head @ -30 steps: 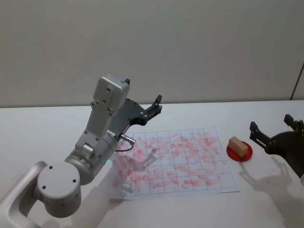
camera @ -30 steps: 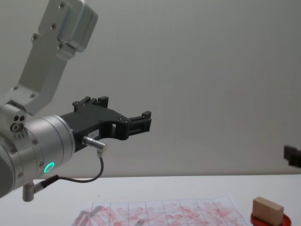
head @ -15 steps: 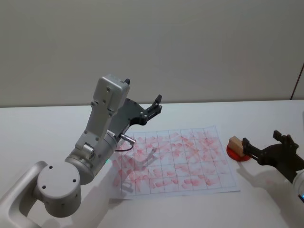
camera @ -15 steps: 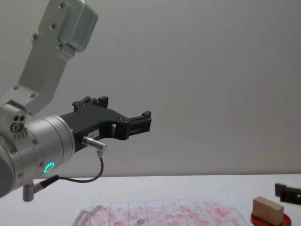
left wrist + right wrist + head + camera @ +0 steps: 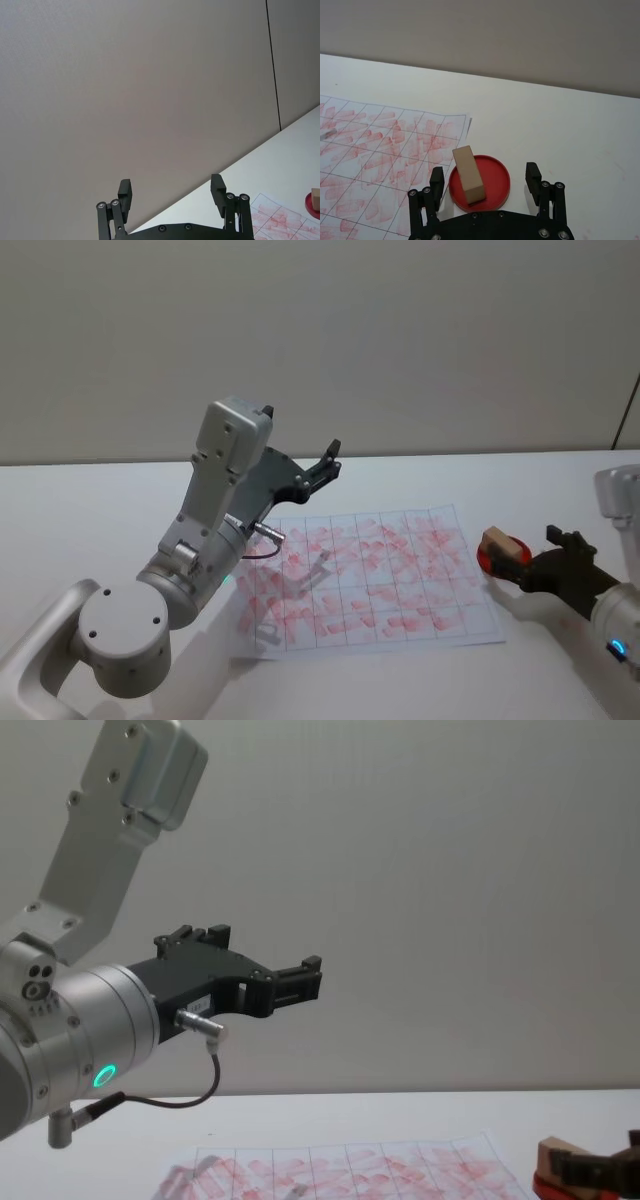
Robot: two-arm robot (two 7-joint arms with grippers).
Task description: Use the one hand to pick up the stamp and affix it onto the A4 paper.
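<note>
Wooden, light-brown stamp (image 5: 468,172) stands on the red ink pad (image 5: 496,182), just beside the right edge of the A4 paper (image 5: 370,580). The right gripper (image 5: 485,176) hangs low at it, its 2 fingers spread wide on either side, not touching. The left gripper (image 5: 325,462) is held high on the left, fingers apart.

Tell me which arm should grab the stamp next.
Right. The right gripper is open, its fingers flanking the stamp on the red ink pad. The left gripper is raised near the A4 paper's far left corner, away from the stamp.
</note>
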